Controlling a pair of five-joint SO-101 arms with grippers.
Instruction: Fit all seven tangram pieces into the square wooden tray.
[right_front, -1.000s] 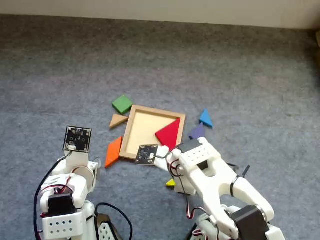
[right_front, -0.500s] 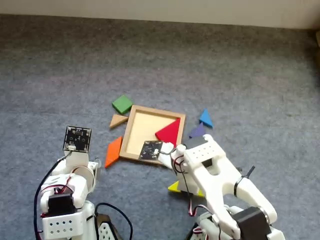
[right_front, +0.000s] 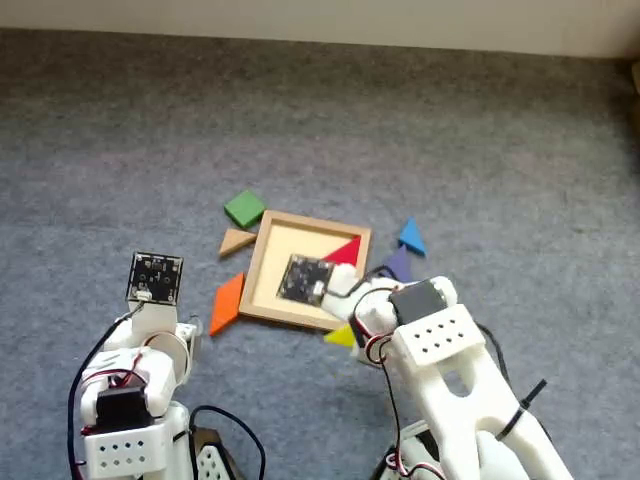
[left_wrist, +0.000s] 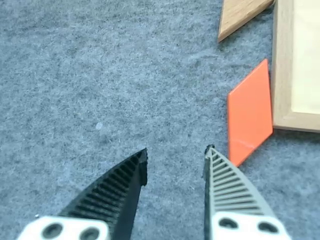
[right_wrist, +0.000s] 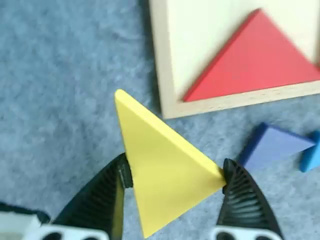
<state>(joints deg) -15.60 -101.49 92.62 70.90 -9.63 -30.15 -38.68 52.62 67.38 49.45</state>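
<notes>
My right gripper (right_wrist: 175, 174) is closed partway on the flat yellow triangle (right_wrist: 157, 155), with one dark ridged finger pressed to each side of it, so the piece spans the whole gap between them (whether it is lifted off the carpet I cannot tell). One corner of the triangle points toward the square wooden tray (right_wrist: 159, 75) and sits just outside its rim, over the grey carpet (right_wrist: 60, 75). That is near the corner where the red triangle (right_wrist: 255, 55) lies flat inside the tray against the rim. Beyond that rim, a purple piece (right_wrist: 270, 145) lies on the carpet just beside a blue triangle (right_wrist: 312, 152), the blue one farther from the tray. My left gripper (left_wrist: 175, 151) hangs over the carpet with its fingers parted and nothing between them. The orange parallelogram (left_wrist: 250, 112) lies just beside the tip of its pale finger and close along the tray's outer edge. A plain wooden triangle (left_wrist: 240, 15) and a green square (right_front: 244, 209) lie outside the tray farther along that side.
</notes>
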